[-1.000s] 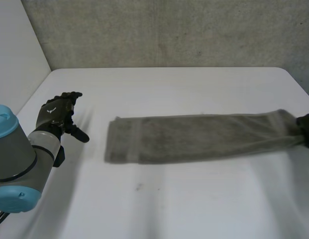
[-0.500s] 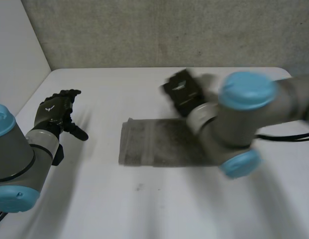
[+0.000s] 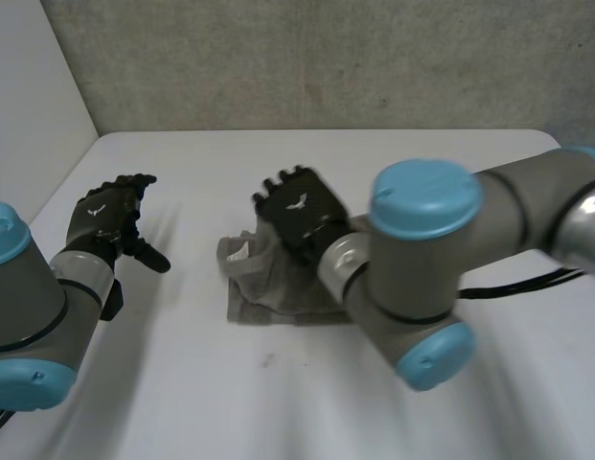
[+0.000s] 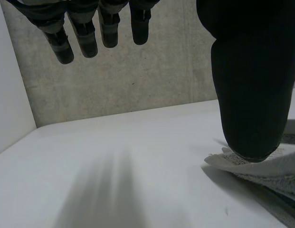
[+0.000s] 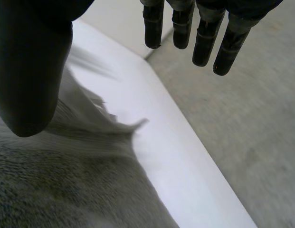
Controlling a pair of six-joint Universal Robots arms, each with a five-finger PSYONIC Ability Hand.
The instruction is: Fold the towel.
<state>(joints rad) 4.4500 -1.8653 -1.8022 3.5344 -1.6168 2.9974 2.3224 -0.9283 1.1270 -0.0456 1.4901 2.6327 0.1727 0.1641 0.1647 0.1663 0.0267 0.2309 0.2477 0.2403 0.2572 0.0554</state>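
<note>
The towel (image 3: 278, 292) lies bunched, apparently doubled over, mid-frame on the white desk (image 3: 182, 383). The right hand (image 3: 299, 216) hovers over its upper part, fingers (image 5: 204, 42) straight, spread from the thumb, pinching nothing. At frame left, the left hand (image 3: 107, 216) is clear of the cloth, fingers (image 4: 85, 38) relaxed.

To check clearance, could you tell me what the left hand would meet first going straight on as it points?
Likely only the grey wall beyond the table; the left hand would pass beside the towel.
</note>
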